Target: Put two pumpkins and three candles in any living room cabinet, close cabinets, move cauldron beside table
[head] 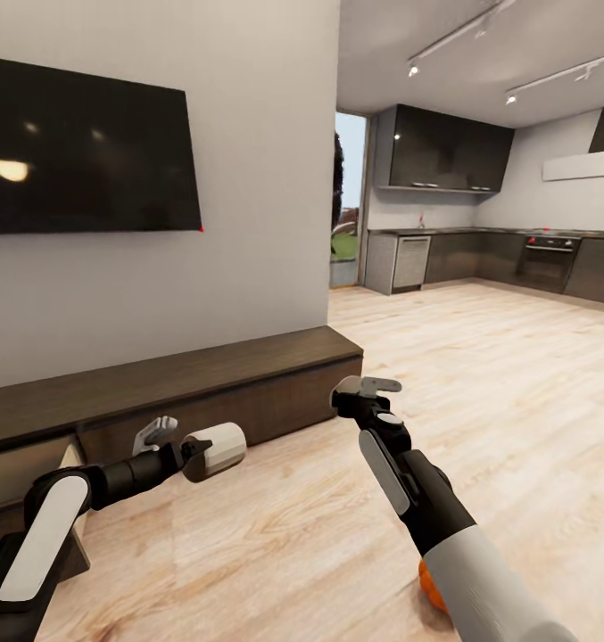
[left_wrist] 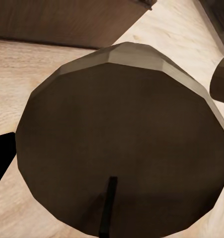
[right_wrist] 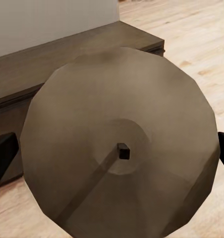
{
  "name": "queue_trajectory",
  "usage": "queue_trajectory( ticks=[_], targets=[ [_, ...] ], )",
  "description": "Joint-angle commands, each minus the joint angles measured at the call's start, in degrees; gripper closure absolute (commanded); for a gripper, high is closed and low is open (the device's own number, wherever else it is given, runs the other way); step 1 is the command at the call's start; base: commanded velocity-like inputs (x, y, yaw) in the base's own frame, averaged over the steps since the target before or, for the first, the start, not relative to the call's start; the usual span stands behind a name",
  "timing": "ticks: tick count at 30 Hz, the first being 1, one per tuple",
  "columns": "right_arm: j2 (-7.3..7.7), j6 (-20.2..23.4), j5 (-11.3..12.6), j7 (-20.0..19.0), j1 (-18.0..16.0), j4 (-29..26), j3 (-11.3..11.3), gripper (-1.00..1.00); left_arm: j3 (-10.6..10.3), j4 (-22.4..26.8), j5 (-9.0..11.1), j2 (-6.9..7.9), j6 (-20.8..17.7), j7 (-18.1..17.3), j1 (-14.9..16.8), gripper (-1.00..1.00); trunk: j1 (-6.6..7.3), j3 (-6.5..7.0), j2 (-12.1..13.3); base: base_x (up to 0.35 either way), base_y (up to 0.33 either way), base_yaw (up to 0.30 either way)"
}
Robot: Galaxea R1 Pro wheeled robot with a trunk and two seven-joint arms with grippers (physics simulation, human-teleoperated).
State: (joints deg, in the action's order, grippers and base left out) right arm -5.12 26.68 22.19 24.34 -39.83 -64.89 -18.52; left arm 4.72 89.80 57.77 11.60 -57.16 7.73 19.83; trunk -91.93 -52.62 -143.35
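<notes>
My left gripper (head: 203, 453) is shut on a cream-white candle (head: 219, 448), held sideways just above the floor in front of the cabinet (head: 203, 379). That candle's wick end (left_wrist: 117, 144) looms large in the left wrist view. My right gripper (head: 351, 394) is shut on a second candle (head: 345, 387) near the cabinet's right end; its top and wick (right_wrist: 123, 150) sit between dark fingers (right_wrist: 3, 153). An orange pumpkin (head: 429, 584) lies on the floor, mostly hidden behind my right forearm. A cabinet drawer (head: 20, 473) stands pulled out at lower left, showing pale wood.
A wall TV (head: 78, 152) hangs above the cabinet. Light plank floor (head: 516, 383) stretches right toward a dark kitchen (head: 480, 259) with glossy cupboards and an oven. The wall's corner (head: 333, 178) ends beside the cabinet's right end.
</notes>
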Motion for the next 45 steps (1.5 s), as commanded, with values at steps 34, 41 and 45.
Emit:
queue_trajectory(
  ticks=[34,41,45],
  targets=[
    [0.02,0.13,0.59,0.54,-0.05,-0.06,-0.12,1.0,0.02,0.29,0.59,0.0,-0.23,0.53,0.03,1.0,5.61,6.45,9.88,0.0,0.0,0.0],
    [0.02,0.13,0.58,0.54,-0.06,-0.06,-0.12,1.0,0.02,0.29,0.59,0.0,-0.23,0.53,0.03,1.0,7.14,7.71,12.69,0.0,0.0,0.0],
    [0.02,0.13,0.58,0.54,-0.06,-0.06,-0.15,1.0,0.02,0.29,0.59,0.0,-0.23,0.53,0.03,1.0,8.02,8.42,14.29,0.0,0.0,0.0]
  ],
)
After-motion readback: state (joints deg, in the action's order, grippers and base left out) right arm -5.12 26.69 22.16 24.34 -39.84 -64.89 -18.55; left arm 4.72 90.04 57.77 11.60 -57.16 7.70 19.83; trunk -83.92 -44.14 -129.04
